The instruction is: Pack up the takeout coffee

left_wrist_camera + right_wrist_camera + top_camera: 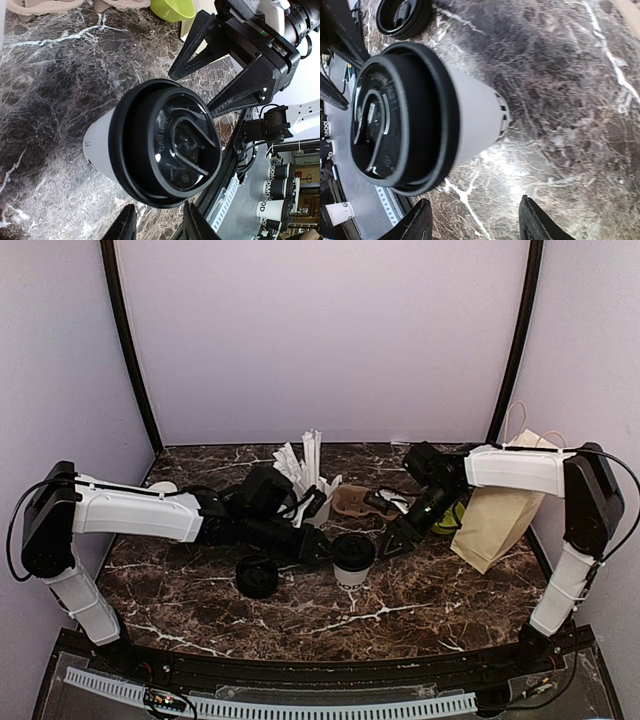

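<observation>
On the left, the left claw (161, 226) has its fingers only narrowly parted and holds nothing. The takeout coffee cup (352, 560) stands upright on the table (450, 590) just ahead of its tips. That gap looks too tight for the cup's body, so a push forward would likely shove or tip the cup rather than take it. A loose black lid (257, 576), or what looks like one, lies near the cup on its left, and a sliding cup could catch on it. On the right of the cup, the right claw (474, 202) is spread wide and empty, aimed at the same cup. With both claws so close together, the fingers could collide, or a hard squeeze could buckle the paper wall and pop the lid. Further right, the brown paper bag (495, 520) leans at the table's edge. Whether its mouth is open I cannot tell, and a closed mouth would block packing.
</observation>
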`<state>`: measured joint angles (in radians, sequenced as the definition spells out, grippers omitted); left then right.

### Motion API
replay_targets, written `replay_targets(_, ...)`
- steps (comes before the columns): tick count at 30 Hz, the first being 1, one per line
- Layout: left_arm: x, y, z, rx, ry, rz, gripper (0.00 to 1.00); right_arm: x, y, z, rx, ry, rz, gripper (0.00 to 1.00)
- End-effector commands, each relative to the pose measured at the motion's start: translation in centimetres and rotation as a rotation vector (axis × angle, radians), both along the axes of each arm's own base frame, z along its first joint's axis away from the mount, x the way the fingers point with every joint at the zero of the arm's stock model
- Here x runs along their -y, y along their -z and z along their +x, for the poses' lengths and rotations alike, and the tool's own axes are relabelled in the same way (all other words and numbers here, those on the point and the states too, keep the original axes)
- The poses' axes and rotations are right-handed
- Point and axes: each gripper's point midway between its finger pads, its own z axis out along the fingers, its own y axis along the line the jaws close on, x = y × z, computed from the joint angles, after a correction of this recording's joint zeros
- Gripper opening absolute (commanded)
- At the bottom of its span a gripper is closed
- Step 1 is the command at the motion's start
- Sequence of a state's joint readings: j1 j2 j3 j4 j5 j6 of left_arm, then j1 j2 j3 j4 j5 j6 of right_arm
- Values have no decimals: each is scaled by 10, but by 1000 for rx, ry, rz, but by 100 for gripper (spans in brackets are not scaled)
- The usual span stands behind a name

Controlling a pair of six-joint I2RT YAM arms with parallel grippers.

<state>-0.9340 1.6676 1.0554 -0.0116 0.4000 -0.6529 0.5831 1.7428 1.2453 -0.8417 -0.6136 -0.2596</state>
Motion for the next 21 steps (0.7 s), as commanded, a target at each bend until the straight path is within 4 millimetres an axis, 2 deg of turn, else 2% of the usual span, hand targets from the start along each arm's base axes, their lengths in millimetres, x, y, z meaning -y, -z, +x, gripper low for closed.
replay_targets(1, -13, -18, 1, 41, -54, -3, 35, -4, -17, -1, 17, -9, 68, 61)
replay_targets(5, -19, -20, 12, 79, -120, 3, 37, -10, -23, -10, -35, -30, 123, 62)
replay_targets(11, -19, -18, 40, 99, -240, -17, 36, -18, -22, -9, -92, -33, 144, 61)
replay_targets(16, -9, -20, 53, 97, -262, -70, 35, -21, -21, -9, -118, -32, 156, 61)
replay_targets(21, 3, -17, 57, 84, -248, -92, 34, -24, -23, -7, -119, -32, 162, 62)
